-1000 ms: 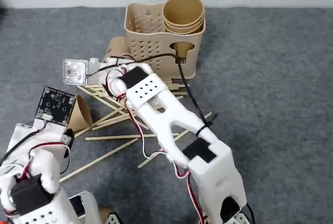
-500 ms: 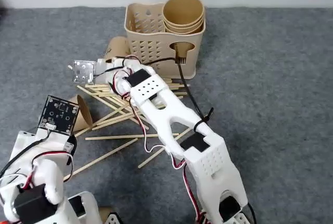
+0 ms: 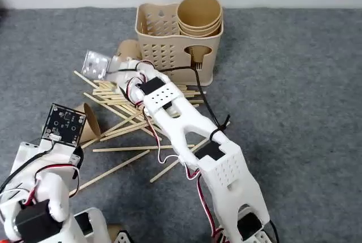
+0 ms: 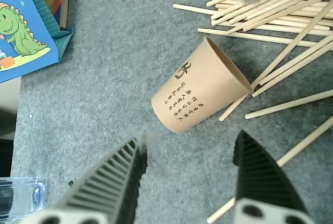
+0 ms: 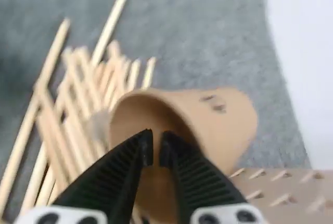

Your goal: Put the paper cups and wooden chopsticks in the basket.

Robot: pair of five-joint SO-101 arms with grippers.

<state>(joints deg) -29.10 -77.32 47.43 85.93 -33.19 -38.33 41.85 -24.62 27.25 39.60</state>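
A tan basket [image 3: 169, 56] stands at the back with stacked paper cups [image 3: 199, 14] in its right compartment. One paper cup [image 3: 128, 50] lies on its side at the basket's left. My right gripper [image 3: 119, 69] is at this cup's [image 5: 208, 114] mouth, and my right gripper [image 5: 154, 143] is shut with its tips over the opening. A second paper cup [image 3: 90, 120] lies near the left arm. My left gripper [image 4: 192, 140] stands open just short of that cup's [image 4: 200, 94] base. Wooden chopsticks [image 3: 121, 130] lie scattered between the cups.
The perforated basket wall [image 5: 270, 198] is close beside the right gripper. A dinosaur picture book [image 4: 23, 21] and a clear bottle [image 4: 15, 198] lie at the grey mat's edge on the left arm's side. Open mat stretches right of the basket.
My right gripper has shifted slightly back and down at the lying cup beside the basket. The left arm drew back slightly, then held still.
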